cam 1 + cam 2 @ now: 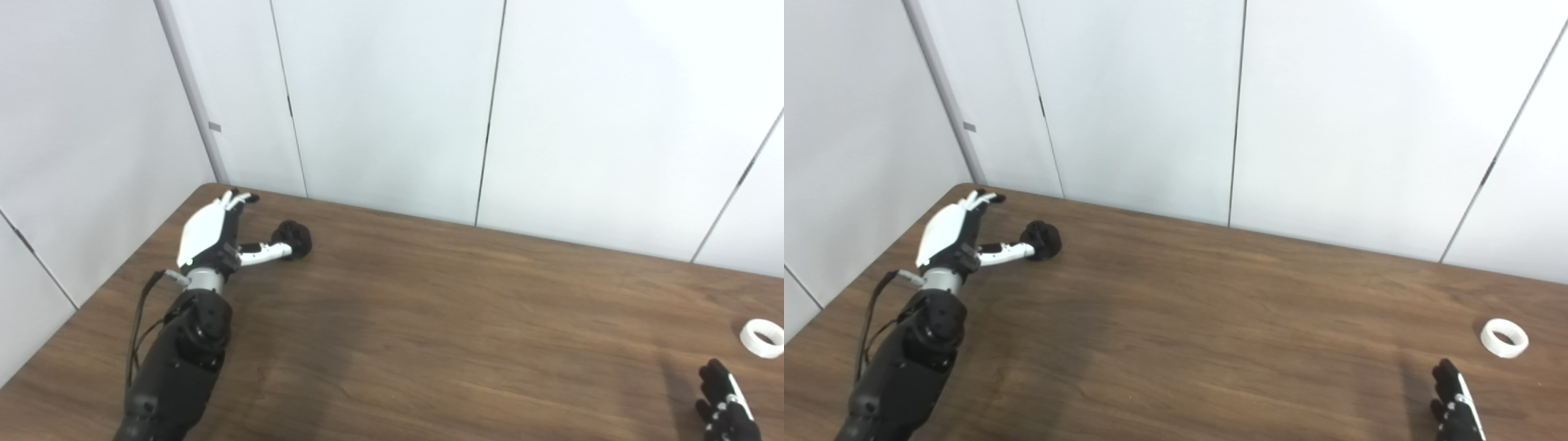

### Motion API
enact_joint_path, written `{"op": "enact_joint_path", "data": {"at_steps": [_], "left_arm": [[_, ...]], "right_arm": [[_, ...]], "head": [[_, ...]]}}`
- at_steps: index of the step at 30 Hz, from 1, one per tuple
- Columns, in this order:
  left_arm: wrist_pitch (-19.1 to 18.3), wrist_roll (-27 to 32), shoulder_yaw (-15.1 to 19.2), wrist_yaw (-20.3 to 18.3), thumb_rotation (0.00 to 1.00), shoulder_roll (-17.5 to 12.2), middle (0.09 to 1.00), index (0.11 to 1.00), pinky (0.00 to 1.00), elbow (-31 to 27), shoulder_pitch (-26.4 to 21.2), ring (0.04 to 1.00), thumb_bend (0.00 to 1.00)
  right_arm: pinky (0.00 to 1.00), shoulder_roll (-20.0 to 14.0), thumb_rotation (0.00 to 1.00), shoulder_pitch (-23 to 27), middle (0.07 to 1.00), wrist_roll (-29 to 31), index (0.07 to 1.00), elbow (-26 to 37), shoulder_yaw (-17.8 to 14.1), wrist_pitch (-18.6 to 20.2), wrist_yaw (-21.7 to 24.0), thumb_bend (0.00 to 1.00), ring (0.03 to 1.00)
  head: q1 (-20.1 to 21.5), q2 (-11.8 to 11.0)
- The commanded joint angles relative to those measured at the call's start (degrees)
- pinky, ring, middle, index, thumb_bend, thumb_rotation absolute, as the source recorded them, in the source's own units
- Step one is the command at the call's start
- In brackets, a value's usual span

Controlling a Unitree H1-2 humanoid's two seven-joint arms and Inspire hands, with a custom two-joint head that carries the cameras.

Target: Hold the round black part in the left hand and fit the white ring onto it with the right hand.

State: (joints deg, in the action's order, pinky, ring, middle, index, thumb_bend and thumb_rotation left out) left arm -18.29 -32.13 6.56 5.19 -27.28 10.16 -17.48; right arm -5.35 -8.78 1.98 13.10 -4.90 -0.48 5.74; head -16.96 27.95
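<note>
Walls: you had plain white panels (392,98) behind the table, split by dark vertical seams, with a grey post (190,92) running down to the far left corner.
Table: your work surface was a dark brown wood-grain top (429,318), its far left corner rounded and set close to the panels.
Left arm: your black arm (177,361) came in from the bottom left and reached toward the far left corner, a cable looping beside it.
Left hand: your left hand (211,233) lay low over the table near that corner, white back upward, fingers pointing to the wall and thumb stretched out to the right. It was spread and gripped nothing.
Thumb: the white thumb (266,251) reached to the black part; its tip looked to be touching the part's left side, though you could not tell for certain.
Black part: your round black part (293,239) sat on the table just right of the left hand, near the far edge, not yet held.
Middle of table: you had bare wood there, with a soft shadow across it.
Ring: your white ring (1504,337) lay flat on the table far to the right, well apart from the black part, hole facing up.
Right hand: your right hand (1454,407) showed only partly at the bottom right edge, black fingers pointing up, near the ring but not touching it. It held nothing; whether it was spread or curled you could not tell.
Containers: you could see no box, tray or bin in either view.
</note>
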Motion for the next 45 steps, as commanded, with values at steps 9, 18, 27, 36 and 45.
{"op": "enact_joint_path", "data": {"at_steps": [9, 18, 27, 36, 45], "left_arm": [[-3.01, -0.22, -3.95, -1.04, 0.48, -3.19, 0.998, 0.864, 1.0, 8.23, -8.02, 1.0, 1.0], [-3.23, 0.43, -6.15, -0.19, 0.46, -3.05, 1.0, 0.857, 1.0, 14.26, -11.01, 1.0, 1.0], [-2.72, 0.89, -7.43, 0.98, 0.4, -2.58, 0.997, 0.841, 1.0, 18.32, -13.1, 1.0, 1.0], [-2.29, 1.48, -8.4, 1.51, 0.4, -2.33, 0.984, 0.826, 1.0, 20.8, -14.61, 1.0, 1.0], [-0.22, 2.98, -8.57, 3.81, 0.37, -1.59, 0.962, 0.801, 1.0, 21.09, -14.56, 1.0, 1.0]], "right_arm": [[1.0, -0.63, 1.0, -0.86, 0.988, 1.0, 0.981, 1.84, -0.19, -0.33, -0.22, 0.72, 1.0], [1.0, -0.33, 1.0, -1.34, 1.0, 0.9, 0.999, 3.06, 0.26, 0.82, -0.28, 0.73, 1.0], [1.0, -0.1, 1.0, -2.11, 1.0, 0.45, 1.0, 4.73, 0.74, 2.01, -0.64, 0.68, 1.0], [1.0, 0.02, 1.0, -2.43, 1.0, 0.04, 1.0, 5.78, 1.25, 3.02, -1.08, 0.62, 1.0], [1.0, 0.28, 1.0, -2.7, 1.0, -0.57, 1.0, 6.44, 1.56, 3.24, -1.27, 0.54, 1.0]], "head": [[0.86, 0.41], [1.63, 0.61], [1.89, 0.85], [2.16, 1.01], [2.41, 1.06]]}}
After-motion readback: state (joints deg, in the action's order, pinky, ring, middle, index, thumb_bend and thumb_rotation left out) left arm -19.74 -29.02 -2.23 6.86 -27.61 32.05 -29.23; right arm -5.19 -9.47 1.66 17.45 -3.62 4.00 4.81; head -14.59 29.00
